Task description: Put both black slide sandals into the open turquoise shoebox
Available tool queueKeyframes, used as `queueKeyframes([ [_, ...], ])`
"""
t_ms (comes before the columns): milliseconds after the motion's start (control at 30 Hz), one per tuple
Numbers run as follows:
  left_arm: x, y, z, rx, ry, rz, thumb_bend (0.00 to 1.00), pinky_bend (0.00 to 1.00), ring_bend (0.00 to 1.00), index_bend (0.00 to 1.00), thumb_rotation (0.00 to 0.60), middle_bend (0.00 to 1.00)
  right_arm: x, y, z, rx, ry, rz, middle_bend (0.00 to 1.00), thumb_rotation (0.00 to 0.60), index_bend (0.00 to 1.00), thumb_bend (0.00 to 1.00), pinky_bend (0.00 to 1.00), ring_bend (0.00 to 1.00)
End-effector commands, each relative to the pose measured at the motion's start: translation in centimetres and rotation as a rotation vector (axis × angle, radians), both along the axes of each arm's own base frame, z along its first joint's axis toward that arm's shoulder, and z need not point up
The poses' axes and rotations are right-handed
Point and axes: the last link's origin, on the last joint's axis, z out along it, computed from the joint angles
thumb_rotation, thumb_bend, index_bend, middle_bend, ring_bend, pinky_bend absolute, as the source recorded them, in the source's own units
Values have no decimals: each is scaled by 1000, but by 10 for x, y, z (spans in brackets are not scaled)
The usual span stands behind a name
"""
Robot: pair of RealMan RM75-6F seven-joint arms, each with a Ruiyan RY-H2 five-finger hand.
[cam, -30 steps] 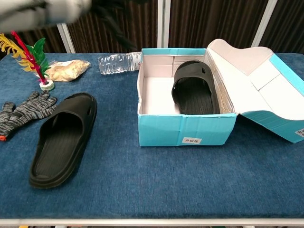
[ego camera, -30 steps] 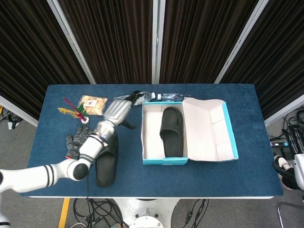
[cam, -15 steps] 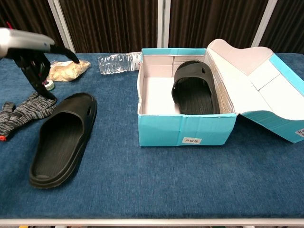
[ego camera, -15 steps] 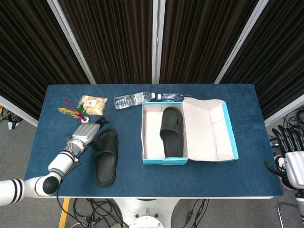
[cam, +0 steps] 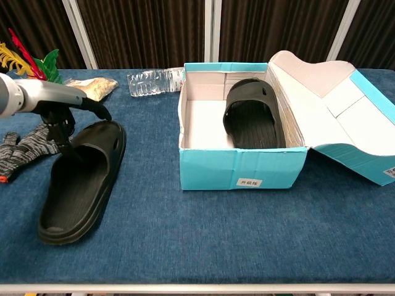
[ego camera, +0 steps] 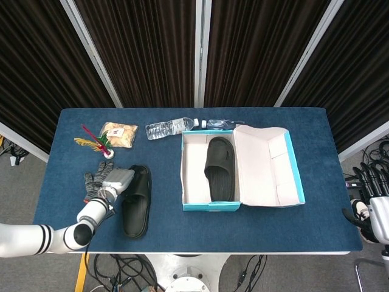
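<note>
One black slide sandal (ego camera: 136, 202) (cam: 80, 182) lies flat on the blue table, left of the open turquoise shoebox (ego camera: 209, 205) (cam: 241, 166). The other black sandal (ego camera: 219, 167) (cam: 250, 117) lies inside the box, in its right half. My left hand (ego camera: 115, 180) (cam: 57, 106) hovers over the loose sandal's toe end. Its dark fingers (cam: 63, 131) reach right over the sandal's toe, the thumb points down at its opening, and nothing is gripped. My right hand (ego camera: 372, 201) hangs beyond the table's right edge with its fingers apart and empty.
A grey knitted glove (ego camera: 93, 180) (cam: 24, 145) lies just left of the loose sandal. Along the back are a feather shuttlecock (ego camera: 97, 141) (cam: 38, 66), a snack bag (ego camera: 118, 134) (cam: 86, 89) and a water bottle (ego camera: 167, 128) (cam: 151, 82). The box lid (ego camera: 267, 164) (cam: 336, 105) stands open to the right.
My left hand has dropped from near the bottle to the loose sandal's toe end. The right hand has stayed in view at the right edge. Neither sandal has moved.
</note>
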Motion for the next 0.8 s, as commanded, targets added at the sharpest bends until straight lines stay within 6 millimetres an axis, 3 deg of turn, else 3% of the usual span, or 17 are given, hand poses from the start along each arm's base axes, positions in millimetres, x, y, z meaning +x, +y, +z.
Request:
queueKeyframes([
  [33, -3, 1, -6, 14, 5, 12, 0, 660, 690, 145, 600, 114, 0, 0, 0, 0, 0, 2, 30, 600, 0, 69, 24, 0],
  [200, -10, 0, -16, 35, 29, 30, 0, 695, 741, 268, 600, 223, -1, 1, 0, -2, -1, -1, 30, 600, 0, 69, 24, 0],
  [267, -11, 2, -16, 64, 8, 37, 0, 739, 775, 360, 600, 312, -1, 1, 0, -6, -3, -1, 30, 600, 0, 69, 24, 0],
  [333, -12, 3, -12, 112, -24, 41, 0, 801, 836, 510, 600, 492, -2, 1, 0, -4, -2, -4, 31, 600, 0, 70, 24, 0],
  [400, -12, 3, -6, 151, -69, 49, 0, 819, 863, 576, 600, 578, -2, 1, 0, -1, -2, -6, 31, 600, 0, 69, 24, 0],
  [633, -6, 12, 42, 232, -237, 62, 0, 826, 869, 588, 600, 592, -2, 0, -1, 2, -3, -3, 31, 600, 0, 69, 27, 0],
  [800, 9, 26, 86, 296, -495, 109, 0, 826, 863, 588, 600, 587, -3, 0, -1, 1, -3, -6, 31, 600, 0, 69, 27, 0],
])
